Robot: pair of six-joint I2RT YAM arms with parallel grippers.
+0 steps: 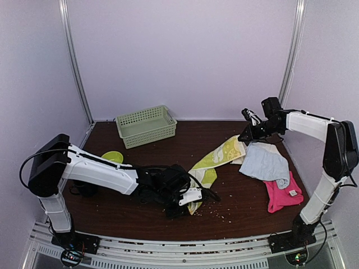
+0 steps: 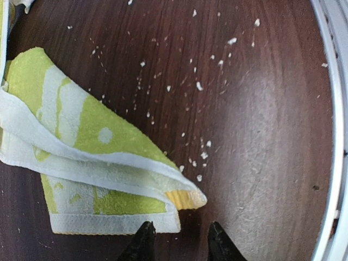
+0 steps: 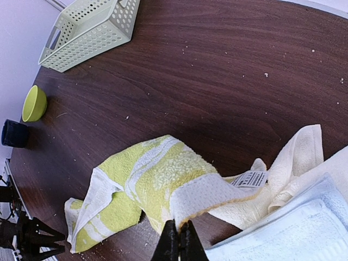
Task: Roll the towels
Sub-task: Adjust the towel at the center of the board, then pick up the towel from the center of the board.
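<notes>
The lime-green towel (image 1: pixel 216 161) lies stretched and partly folded across the middle of the table. My right gripper (image 3: pixel 179 241) is shut on its white-edged far corner (image 3: pixel 217 193) and holds it slightly lifted. My left gripper (image 2: pixel 179 242) is open and empty, its fingertips (image 2: pixel 143 234) just short of the towel's folded near corner (image 2: pixel 185 198). The light blue towel (image 1: pixel 265 162) lies at the right, partly over the cream-white towel (image 1: pixel 271 147). The hot pink towel (image 1: pixel 282 194) with a white tag lies nearer the front.
A green plastic basket (image 1: pixel 146 126) stands at the back left. A small lime-green bowl (image 1: pixel 112 157) and a dark cup (image 3: pixel 13 133) sit at the left. White crumbs (image 2: pixel 198 87) are scattered on the dark wood table (image 1: pixel 247 207).
</notes>
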